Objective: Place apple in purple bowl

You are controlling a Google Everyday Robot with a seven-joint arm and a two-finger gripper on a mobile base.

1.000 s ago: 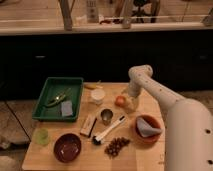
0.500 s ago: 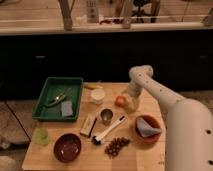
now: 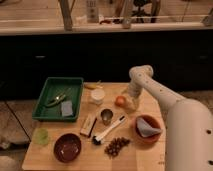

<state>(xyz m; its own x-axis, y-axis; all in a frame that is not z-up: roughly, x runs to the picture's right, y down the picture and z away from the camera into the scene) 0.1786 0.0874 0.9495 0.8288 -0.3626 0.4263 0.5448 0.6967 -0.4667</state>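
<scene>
Zero shift since earlier: gripper (image 3: 128,103) just beside apple (image 3: 120,101), jaws wide.

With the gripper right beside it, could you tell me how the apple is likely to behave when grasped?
The apple is round, so it will probably roll if the gripper, close beside it, nudges it. Its skin seems smooth, so it may slip between the fingers. It is small, so probably light.

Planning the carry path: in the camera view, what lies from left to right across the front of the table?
Front row: green cup → purple bowl → grapes → orange bowl. The claw is farther back, just beside the apple.
</scene>
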